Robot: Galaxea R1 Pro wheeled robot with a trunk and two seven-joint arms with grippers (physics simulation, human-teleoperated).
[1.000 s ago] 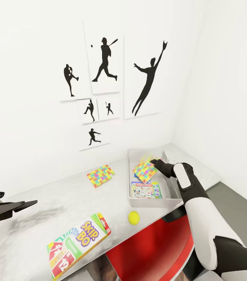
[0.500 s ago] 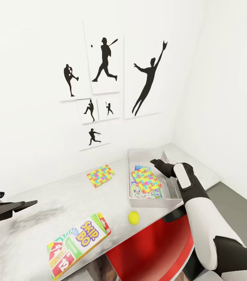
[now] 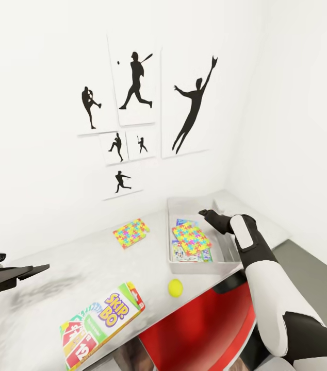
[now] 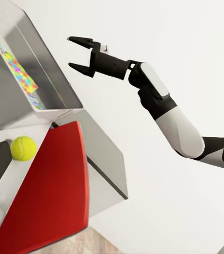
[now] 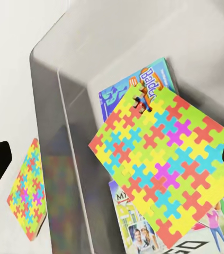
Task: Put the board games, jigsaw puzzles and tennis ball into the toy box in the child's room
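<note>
Head view: bin (image 3: pixel 225 257) sits near the tabletop (image 3: pixel 45 288) right end, long axis running from front edge toward the wall. Inside, one puzzle (image 3: pixel 191 238) lies flat on two game boxes (image 3: pixel 190 253), turned diagonal to the bin walls. Right tool (image 3: pixel 208 214) hangs over the bin's far right part, fingers spread, nothing between them. Second puzzle (image 3: pixel 131 232) lies flat on the tabletop near the back edge, just left of the bin. Ball (image 3: pixel 175 287) rests by the front edge, near the bin's front wall. SKIP-BO box (image 3: pixel 101 323) lies at the front edge, long axis slanting from the front-left toward the back-right. Left tool (image 3: pixel 29 270) is over the left end; cannot tell its state.

Left wrist view: right tool (image 4: pixel 77 53) spread apart, empty; ball (image 4: pixel 23 148) beside bin (image 4: pixel 16 108).

Right wrist view: puzzle (image 5: pixel 164 159) diagonal in bin (image 5: pixel 53 132), covering game boxes (image 5: pixel 130 87); other puzzle (image 5: pixel 26 190) outside the wall.
</note>
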